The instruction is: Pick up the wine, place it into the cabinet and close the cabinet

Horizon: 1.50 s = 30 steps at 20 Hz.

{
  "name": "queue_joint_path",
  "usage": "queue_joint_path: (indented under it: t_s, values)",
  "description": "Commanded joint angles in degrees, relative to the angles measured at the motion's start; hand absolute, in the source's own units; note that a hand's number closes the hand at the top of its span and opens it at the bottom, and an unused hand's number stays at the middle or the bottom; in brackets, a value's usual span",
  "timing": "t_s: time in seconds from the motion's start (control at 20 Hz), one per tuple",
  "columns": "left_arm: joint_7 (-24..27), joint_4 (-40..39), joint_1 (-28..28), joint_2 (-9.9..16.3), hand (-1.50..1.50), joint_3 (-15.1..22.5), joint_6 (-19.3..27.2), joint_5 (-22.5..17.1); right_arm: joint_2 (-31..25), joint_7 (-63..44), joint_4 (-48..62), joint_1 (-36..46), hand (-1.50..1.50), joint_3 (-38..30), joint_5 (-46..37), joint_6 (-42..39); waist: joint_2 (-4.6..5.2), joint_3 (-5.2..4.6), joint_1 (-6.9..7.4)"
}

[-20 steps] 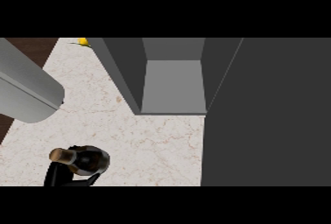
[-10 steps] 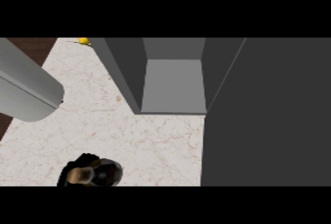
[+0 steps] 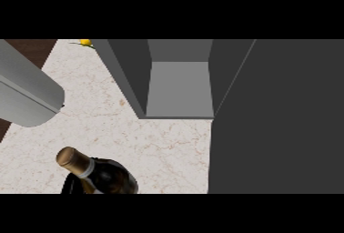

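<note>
A black hand is showing at the bottom edge, gripping the wine bottle's body. The dark glass wine bottle with a gold-foil top (image 3: 97, 175) is held low in view over the pale marble desk (image 3: 161, 145), left of the open grey cabinet (image 3: 178, 88). Keeping hold of its body and lifting upright looks wisest.

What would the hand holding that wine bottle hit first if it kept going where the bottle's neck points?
Likely the grey forearm at upper left; the wine bottle tilts its neck that way. Only an edge of the hand shows and depth is unclear, so it might pass underneath.
</note>
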<state>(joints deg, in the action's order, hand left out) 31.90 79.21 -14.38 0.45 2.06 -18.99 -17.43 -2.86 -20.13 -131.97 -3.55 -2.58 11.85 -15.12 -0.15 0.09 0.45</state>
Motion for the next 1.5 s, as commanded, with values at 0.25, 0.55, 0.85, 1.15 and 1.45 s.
queue_joint_path:
  t_s: [0.25,0.55,0.85,1.15,1.45]
  values:
    - [-10.4,18.9,-0.5,-0.4,1.5,9.6,13.5,-2.5,-0.6,-2.1,-2.1,-1.4,-1.5,-0.8,2.2,-0.3,0.08,-0.08,-0.45]
    - [-19.3,23.8,6.3,-0.4,1.5,11.8,21.0,-3.8,1.8,-6.3,-4.5,1.1,-1.5,4.2,-3.1,4.2,0.1,-0.11,-0.39]
    - [-21.3,17.0,19.7,-0.4,1.5,12.9,31.9,-2.4,0.9,-0.5,1.1,0.2,-1.5,0.8,-1.4,1.0,0.15,-0.09,-0.63]
    - [-17.9,9.2,28.8,-0.4,1.5,17.4,40.2,-1.2,-1.4,2.6,1.4,-1.5,-1.5,-3.7,3.4,-2.6,0.16,-0.08,-0.88]
    - [-16.7,0.0,32.8,-0.4,1.5,17.2,40.3,2.1,-0.5,2.6,2.0,-0.7,-1.5,-1.5,0.7,-1.9,0.19,-0.09,-0.85]
